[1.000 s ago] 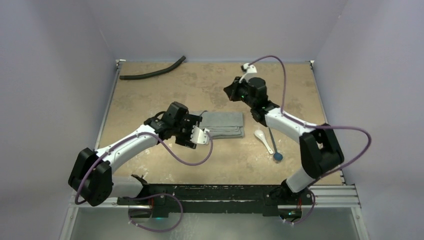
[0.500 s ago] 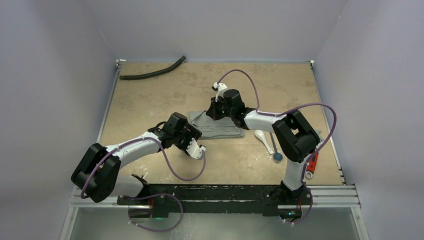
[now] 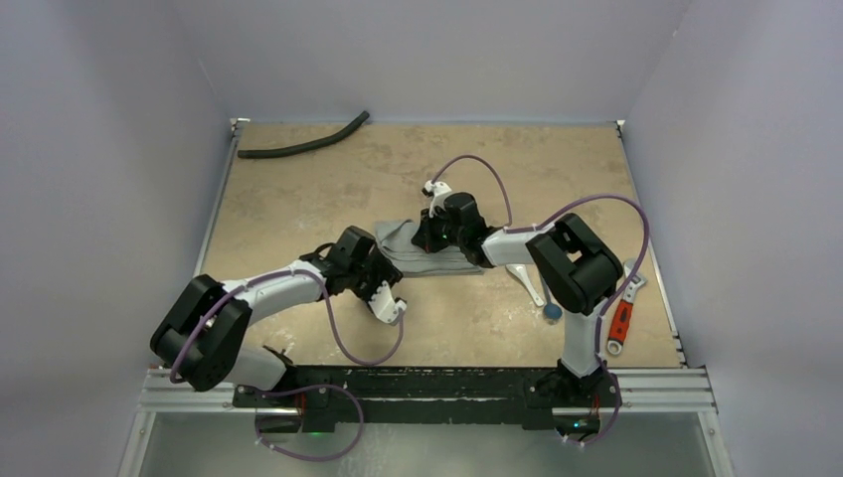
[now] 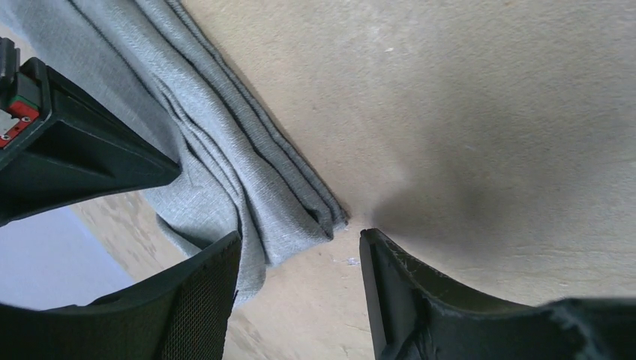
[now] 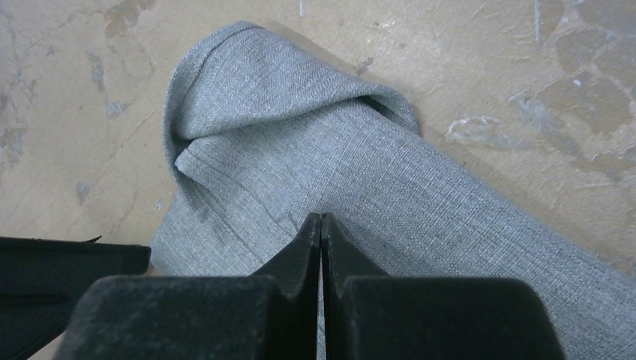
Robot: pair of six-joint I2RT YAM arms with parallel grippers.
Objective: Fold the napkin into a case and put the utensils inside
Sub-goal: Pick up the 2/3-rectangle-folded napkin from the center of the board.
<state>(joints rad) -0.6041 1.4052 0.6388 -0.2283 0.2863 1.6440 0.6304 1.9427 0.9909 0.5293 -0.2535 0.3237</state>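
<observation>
The grey napkin (image 3: pixel 442 261) lies folded into a flat oblong in the middle of the table. Its layered corner shows in the left wrist view (image 4: pixel 225 150), and its rolled end shows in the right wrist view (image 5: pixel 300 112). My right gripper (image 3: pixel 425 241) is shut, with its tips (image 5: pixel 321 219) resting on top of the cloth and no fabric seen between them. My left gripper (image 3: pixel 388 270) is open and low at the napkin's near left corner, which lies just ahead of its gap (image 4: pixel 300 244). The white spoon (image 3: pixel 524 278) and the dark stick with a blue end (image 3: pixel 552 311) lie right of the napkin.
A red-handled wrench (image 3: pixel 621 318) lies near the right edge. A black curved hose (image 3: pixel 303 144) lies at the back left. The right arm's forearm stretches over the table between the napkin and the utensils.
My right gripper has swung from the back of the table down onto the napkin. My left gripper has come down lower over nearly the same spot. The wrench has come into view.
</observation>
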